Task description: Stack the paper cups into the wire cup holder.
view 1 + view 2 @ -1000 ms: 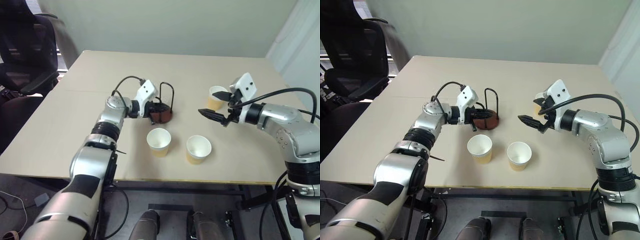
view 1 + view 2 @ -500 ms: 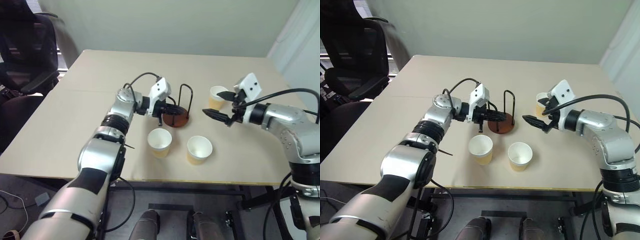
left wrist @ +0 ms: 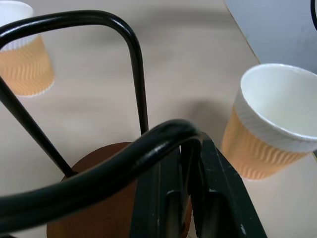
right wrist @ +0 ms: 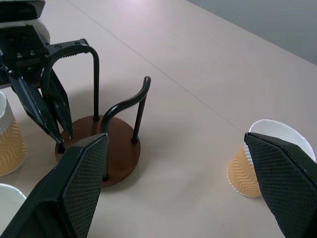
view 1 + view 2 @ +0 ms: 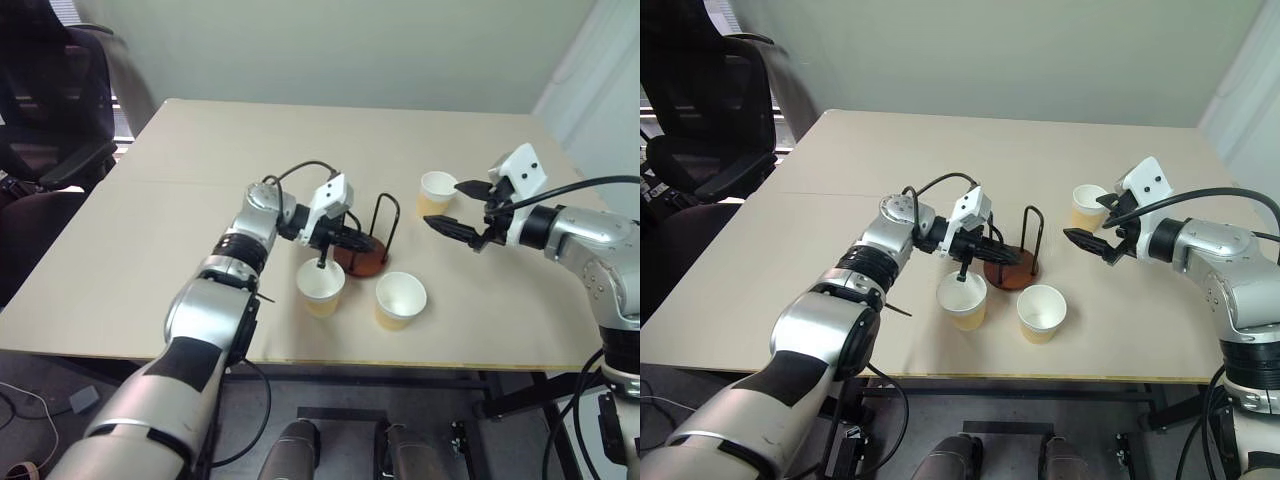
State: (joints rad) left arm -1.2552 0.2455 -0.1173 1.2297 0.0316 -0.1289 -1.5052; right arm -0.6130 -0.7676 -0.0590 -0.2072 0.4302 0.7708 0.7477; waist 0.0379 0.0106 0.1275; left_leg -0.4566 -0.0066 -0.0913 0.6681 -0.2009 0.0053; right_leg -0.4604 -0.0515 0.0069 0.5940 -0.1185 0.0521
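Cup holder (image 5: 1012,262) stands empty, left fingers (image 5: 992,252) clamping its wire, right fingers (image 5: 1095,227) spread.

My pale beige table (image 5: 200,200) filling the room's middle, plain grey-green wall (image 5: 350,50) behind it, black office chair (image 5: 50,100) at my left, cables on the grey floor (image 5: 30,400).

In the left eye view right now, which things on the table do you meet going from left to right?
Paper cup under the left gripper → wire cup holder → front paper cup → far paper cup.
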